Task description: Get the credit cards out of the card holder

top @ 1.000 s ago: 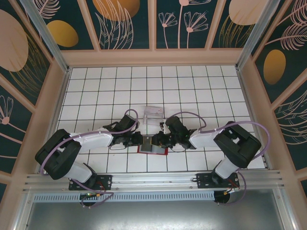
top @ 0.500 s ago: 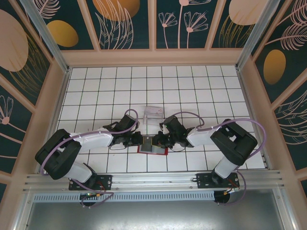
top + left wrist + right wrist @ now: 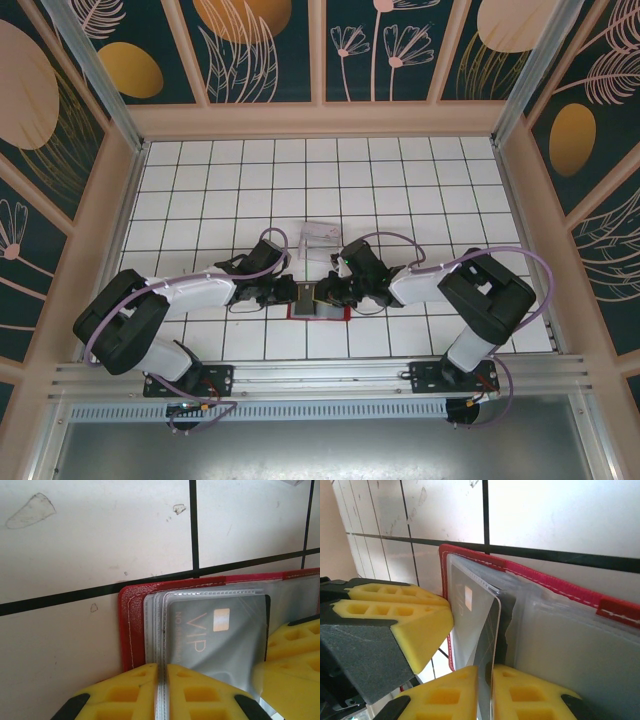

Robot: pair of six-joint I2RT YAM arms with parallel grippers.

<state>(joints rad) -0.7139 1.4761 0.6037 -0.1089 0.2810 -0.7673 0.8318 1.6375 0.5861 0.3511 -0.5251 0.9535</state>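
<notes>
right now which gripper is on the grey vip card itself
The right gripper: it pinches the edge of the grey plastic VIP card. The left gripper clamps the clear sleeve pages of the red folding card holder.

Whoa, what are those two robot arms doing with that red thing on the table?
They are working together to get a card out of a red wallet that lies open on the white tiled table. The left end effector is pinched shut on the wallet's clear sleeves, holding it down. The right end effector is pinched shut on the edge of a grey card marked VIP. The card is not out of the wallet yet.
</notes>
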